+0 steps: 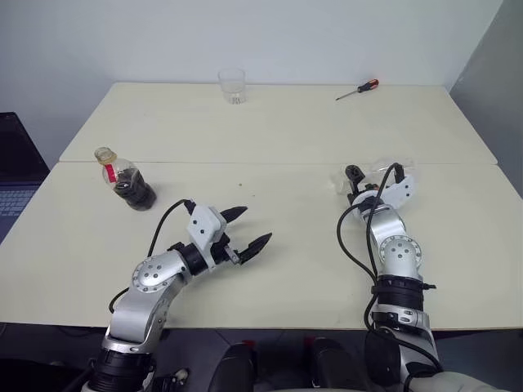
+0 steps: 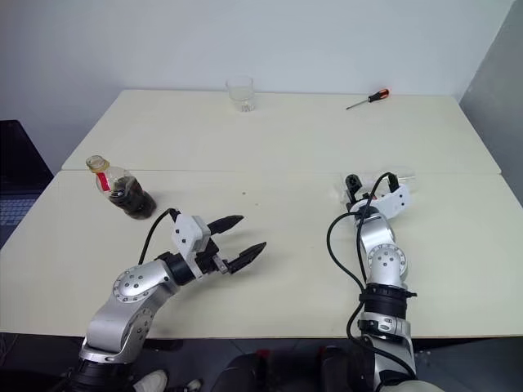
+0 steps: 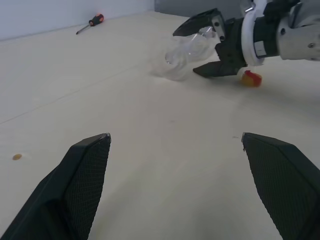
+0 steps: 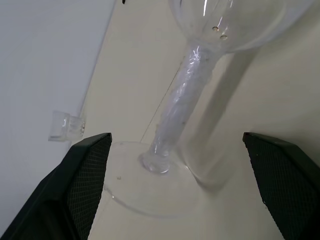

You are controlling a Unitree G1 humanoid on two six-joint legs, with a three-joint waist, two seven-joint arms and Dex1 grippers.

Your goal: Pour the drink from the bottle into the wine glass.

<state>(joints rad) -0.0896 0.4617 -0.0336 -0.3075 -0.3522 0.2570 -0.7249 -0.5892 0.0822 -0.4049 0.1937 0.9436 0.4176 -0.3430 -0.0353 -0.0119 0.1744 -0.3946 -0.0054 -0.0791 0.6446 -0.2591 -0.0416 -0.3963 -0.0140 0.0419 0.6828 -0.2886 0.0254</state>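
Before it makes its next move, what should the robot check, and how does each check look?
1. Wine glass upright: not ok, it lies on its side.
2. Right end effector open, a finger on each side of the glass: ok.
3. Left end effector open and free: ok.
4. Bottle in hand: not ok, it sits untouched, apart from both arms.
5. Bottle cap off for pouring: ok, no cap appears to be on.

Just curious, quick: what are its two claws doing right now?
Left claw: open, holding nothing.
Right claw: open, one finger on each side of the lying wine glass, not yet gripping.
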